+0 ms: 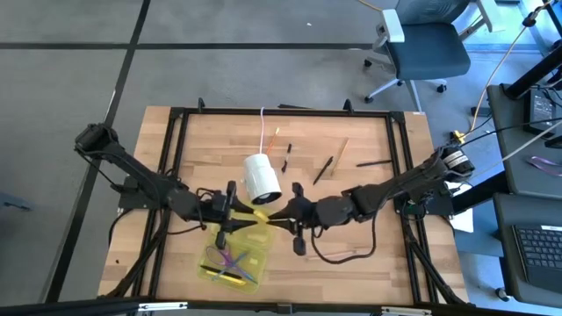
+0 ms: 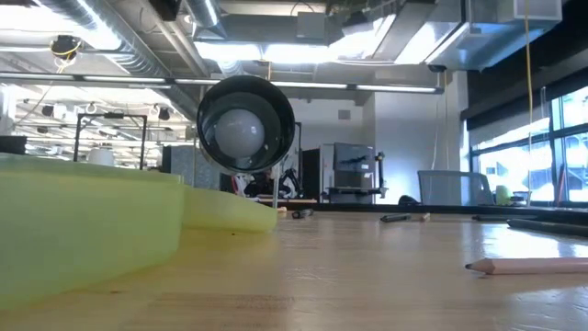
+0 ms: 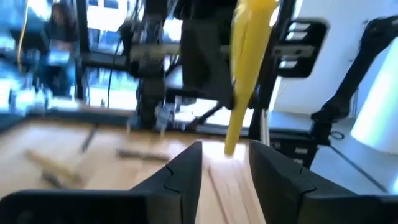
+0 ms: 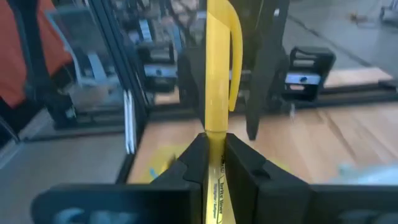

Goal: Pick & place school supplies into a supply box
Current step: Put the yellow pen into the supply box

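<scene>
Wooden table (image 1: 369,189); right hand (image 1: 279,216) grips yellow highlighter (image 1: 261,215), left hand (image 1: 235,213) spread.

This is a robotics lab or workshop set up in an open, industrial-style office space. Bare ventilation ducts (image 2: 110,41) and strip lights (image 2: 276,51) run along the ceiling, tall windows (image 2: 537,156) line one wall, and benches with equipment racks (image 2: 354,170) stand far back across the room. Seen from above, a butcher-block wooden table (image 1: 351,263) sits in a black metal frame (image 1: 281,112) on grey concrete (image 1: 79,79), with a rolling office chair (image 1: 421,48), cables and a desk holding keyboards (image 1: 536,254) just beside it.
</scene>
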